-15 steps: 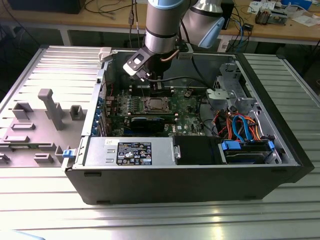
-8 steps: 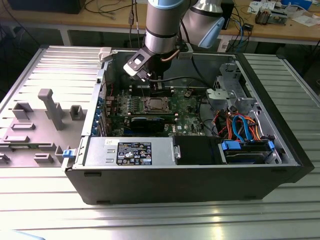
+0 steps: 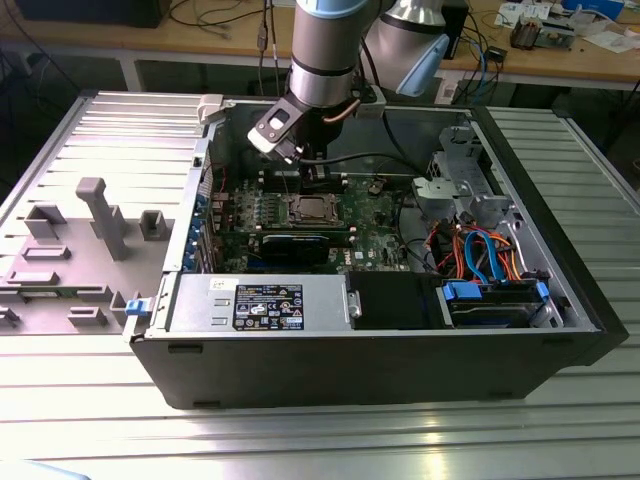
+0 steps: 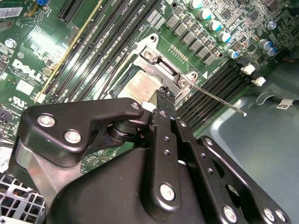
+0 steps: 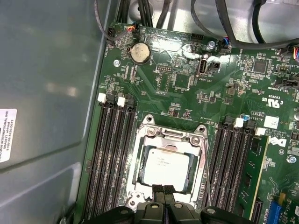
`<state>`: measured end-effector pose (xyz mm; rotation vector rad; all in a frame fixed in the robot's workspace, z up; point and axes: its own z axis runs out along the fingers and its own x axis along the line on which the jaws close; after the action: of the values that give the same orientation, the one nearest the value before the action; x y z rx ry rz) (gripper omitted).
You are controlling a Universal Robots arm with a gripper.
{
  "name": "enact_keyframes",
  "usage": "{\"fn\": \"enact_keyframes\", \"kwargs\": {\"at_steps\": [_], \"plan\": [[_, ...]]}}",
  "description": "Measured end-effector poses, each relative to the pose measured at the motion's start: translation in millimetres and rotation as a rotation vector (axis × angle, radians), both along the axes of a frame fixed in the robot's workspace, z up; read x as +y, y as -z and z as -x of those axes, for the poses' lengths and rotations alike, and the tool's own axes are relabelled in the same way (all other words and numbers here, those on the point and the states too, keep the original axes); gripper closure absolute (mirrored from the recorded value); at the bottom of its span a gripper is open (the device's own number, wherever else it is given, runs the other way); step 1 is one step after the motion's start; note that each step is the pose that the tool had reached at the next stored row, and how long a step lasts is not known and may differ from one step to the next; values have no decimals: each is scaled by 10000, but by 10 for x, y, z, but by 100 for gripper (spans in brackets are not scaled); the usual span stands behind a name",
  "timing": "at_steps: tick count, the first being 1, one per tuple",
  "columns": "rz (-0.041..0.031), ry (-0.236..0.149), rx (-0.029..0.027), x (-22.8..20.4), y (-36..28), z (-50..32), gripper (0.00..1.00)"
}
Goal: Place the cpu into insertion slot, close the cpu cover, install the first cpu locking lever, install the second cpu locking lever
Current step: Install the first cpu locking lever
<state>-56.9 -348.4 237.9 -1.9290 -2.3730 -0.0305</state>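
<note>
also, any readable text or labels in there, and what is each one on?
Nothing I can quote reliably.
white sticker on the case wall: several print lines, too small to read.
black label on the power supply: fine print and symbols, too small to read.
green circuit board: white silkscreen logo and marks; component codes too small.
cpu lid: faint engraving, unreadable.
white cable tag: short print, too small.

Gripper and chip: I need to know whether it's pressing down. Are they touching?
Cannot tell. In both wrist views the gripper lies over the chip at its edge, but neither shows plain contact or a gap.
</note>
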Motion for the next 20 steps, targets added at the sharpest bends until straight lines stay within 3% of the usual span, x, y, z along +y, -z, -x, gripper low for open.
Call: {"fn": "enact_keyframes", "kwargs": {"at_steps": [20], "plan": [[0,-652,-1,0,0,0,89]]}}
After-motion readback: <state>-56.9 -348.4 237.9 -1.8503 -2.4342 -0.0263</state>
